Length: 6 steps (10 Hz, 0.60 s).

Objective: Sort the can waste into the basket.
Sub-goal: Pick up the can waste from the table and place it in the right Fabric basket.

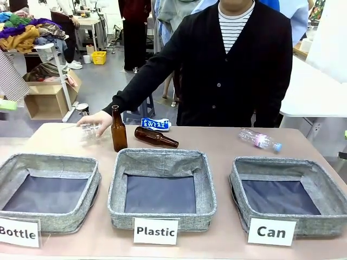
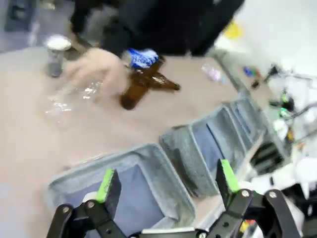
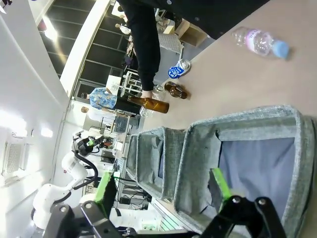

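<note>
Blue can (image 1: 156, 124) lies sideways at upper centre, long axis across the frame, behind the lying brown bottle (image 1: 156, 137); your left gripper (image 2: 166, 181), wide and empty like the right gripper (image 3: 163, 184), seems nearer.

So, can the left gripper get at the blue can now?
Probably yes, but not freely: the blue can lies behind the lying brown bottle, near the standing bottle and the person's hand. The left gripper is open.

Bright, even indoor light; left wrist view motion-blurred, right wrist view glaring.
</note>
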### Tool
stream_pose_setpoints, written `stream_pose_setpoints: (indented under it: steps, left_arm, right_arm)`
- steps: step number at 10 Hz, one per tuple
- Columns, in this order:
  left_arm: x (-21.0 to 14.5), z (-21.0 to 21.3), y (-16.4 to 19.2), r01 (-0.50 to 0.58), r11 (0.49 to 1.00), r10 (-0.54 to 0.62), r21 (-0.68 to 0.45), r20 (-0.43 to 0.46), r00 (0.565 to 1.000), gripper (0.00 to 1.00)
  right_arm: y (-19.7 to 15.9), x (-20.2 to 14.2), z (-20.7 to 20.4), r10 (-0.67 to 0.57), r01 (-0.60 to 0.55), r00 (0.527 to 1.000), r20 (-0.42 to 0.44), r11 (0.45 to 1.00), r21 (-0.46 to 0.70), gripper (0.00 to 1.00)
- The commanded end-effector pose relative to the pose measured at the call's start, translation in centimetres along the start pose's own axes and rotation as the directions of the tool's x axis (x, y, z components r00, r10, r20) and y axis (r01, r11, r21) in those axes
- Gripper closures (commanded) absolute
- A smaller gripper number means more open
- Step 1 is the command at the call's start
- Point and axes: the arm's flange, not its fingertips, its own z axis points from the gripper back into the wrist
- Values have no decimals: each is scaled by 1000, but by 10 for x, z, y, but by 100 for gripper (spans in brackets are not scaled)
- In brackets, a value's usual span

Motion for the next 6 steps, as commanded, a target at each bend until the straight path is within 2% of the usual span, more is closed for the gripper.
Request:
stream_pose_setpoints:
  steps: [1, 2, 4, 6]
  left_arm:
    - [-40, 81, 20, -103, 994, 94, 29, 227, 969, 0]
    - [-60, 97, 34, -147, 989, 138, 14, 266, 954, 0]
    - [-77, 94, 48, -183, 983, 181, -18, 265, 947, 0]
    - [-52, 73, 30, -121, 993, 117, 10, 210, 971, 0]
  right_arm:
    - [0, 2, 0, 22, -23, 1000, 11, 1000, 16, 0]
    - [0, 2, 0, 22, -23, 1000, 11, 1000, 16, 0]
    - [0, 2, 0, 22, -23, 1000, 11, 1000, 16, 0]
    - [0, 2, 0, 22, -23, 1000, 11, 1000, 16, 0]
